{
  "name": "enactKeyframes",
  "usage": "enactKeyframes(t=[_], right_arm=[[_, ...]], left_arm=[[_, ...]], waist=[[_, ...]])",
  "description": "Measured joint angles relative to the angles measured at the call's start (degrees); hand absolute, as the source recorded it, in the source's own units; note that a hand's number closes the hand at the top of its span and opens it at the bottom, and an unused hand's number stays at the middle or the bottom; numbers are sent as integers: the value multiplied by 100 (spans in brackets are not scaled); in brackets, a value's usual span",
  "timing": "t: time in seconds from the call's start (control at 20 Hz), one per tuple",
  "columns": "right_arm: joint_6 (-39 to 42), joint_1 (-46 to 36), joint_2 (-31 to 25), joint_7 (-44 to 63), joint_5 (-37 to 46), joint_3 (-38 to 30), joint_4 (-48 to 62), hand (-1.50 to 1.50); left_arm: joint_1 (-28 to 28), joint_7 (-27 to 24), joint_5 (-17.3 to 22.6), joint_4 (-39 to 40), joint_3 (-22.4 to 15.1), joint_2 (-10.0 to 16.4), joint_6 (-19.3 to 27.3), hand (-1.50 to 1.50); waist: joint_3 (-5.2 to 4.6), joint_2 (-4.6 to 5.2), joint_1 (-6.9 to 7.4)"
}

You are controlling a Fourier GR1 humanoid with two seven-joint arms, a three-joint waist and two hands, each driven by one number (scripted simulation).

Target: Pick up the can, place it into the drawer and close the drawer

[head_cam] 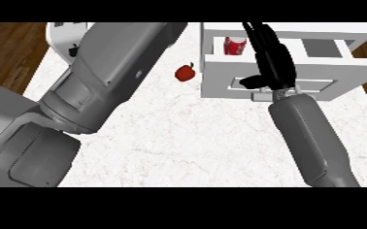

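Note:
The red can (235, 45) stands upright inside the open white drawer (215, 73), in its far left corner. My right hand (271, 63) reaches over the drawer from the front, just right of the can. Its fingers (252, 33) stretch straight toward the back and run alongside the can without curling round it. Its thumb (250, 81) points left above the drawer's front panel. My left forearm (108, 77) crosses the left of the counter up to the top edge of the view, and its hand is out of sight.
A red bell pepper (186, 72) lies on the white marble counter (186, 140) just left of the drawer. A white object (63, 35) sits at the far left corner, partly behind my left arm. Dark wood floor (18, 48) shows past the counter's left edge.

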Motion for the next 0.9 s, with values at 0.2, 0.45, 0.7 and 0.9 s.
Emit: enactKeyframes(t=[0.2,0.45,0.7,0.9], right_arm=[[-640,-526,111,-2,240,-210,877,-150],[-1218,-1262,138,-21,394,-496,1885,-150],[-1603,-1915,132,-36,495,-704,2714,-150],[-1745,-2313,66,-105,531,-828,3238,-150]], left_arm=[[213,92,-71,-196,-13,200,-80,-150],[460,345,-142,-568,-63,444,-184,-150],[720,556,-222,-1013,-134,613,-183,-150],[934,744,-248,-1348,-175,791,-276,-150]], waist=[[0,-6,61],[2,-9,179],[-4,-10,261],[2,19,346]])
